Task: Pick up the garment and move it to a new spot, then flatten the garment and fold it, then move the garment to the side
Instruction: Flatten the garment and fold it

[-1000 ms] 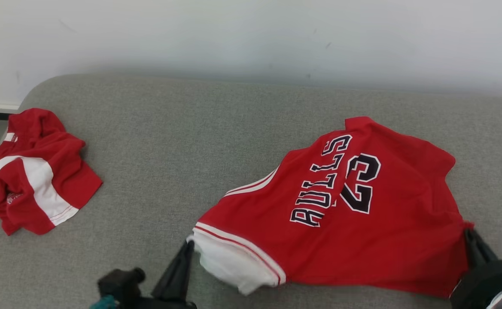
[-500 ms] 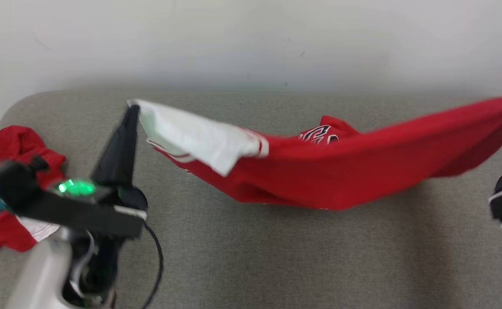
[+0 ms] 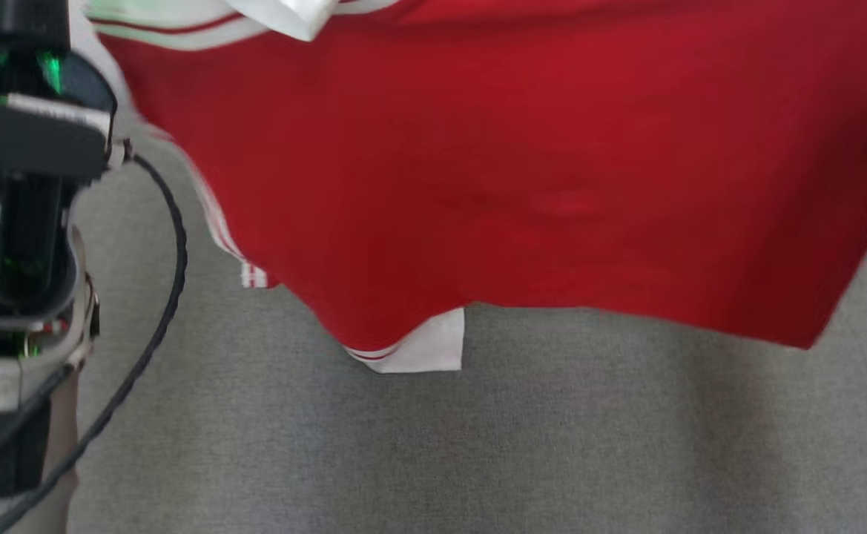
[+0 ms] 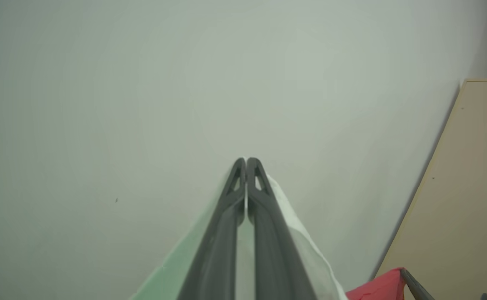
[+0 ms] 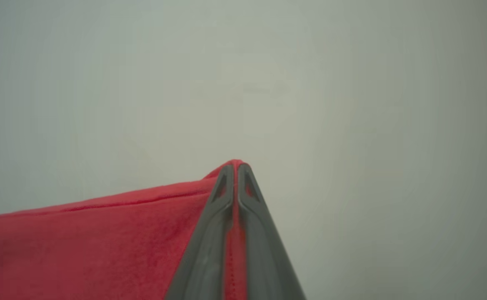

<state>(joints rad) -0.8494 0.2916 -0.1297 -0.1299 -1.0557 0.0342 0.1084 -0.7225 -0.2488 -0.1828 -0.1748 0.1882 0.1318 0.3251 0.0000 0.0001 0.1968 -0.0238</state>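
The garment [image 3: 522,185], a red jersey with white trim, hangs spread in the air above the grey couch surface, its lower edge and a white corner dangling. In the left wrist view my left gripper [image 4: 245,160] is shut on the garment's white part [image 4: 301,233], fingers pointing at the pale wall. In the right wrist view my right gripper [image 5: 235,164] is shut on the garment's red edge [image 5: 101,241]. The left arm's wrist [image 3: 25,185] stands at the head view's left edge with a black cable beside it.
The grey fabric couch [image 3: 477,445] lies below the hanging garment. A pale wall [image 4: 143,104] fills the background of both wrist views. A tan board [image 4: 468,187] leans at the right in the left wrist view.
Both grippers have lifted the garment from lying on the couch to hanging high and stretched between them. The head view has shifted, so the second red garment at the left has left it.
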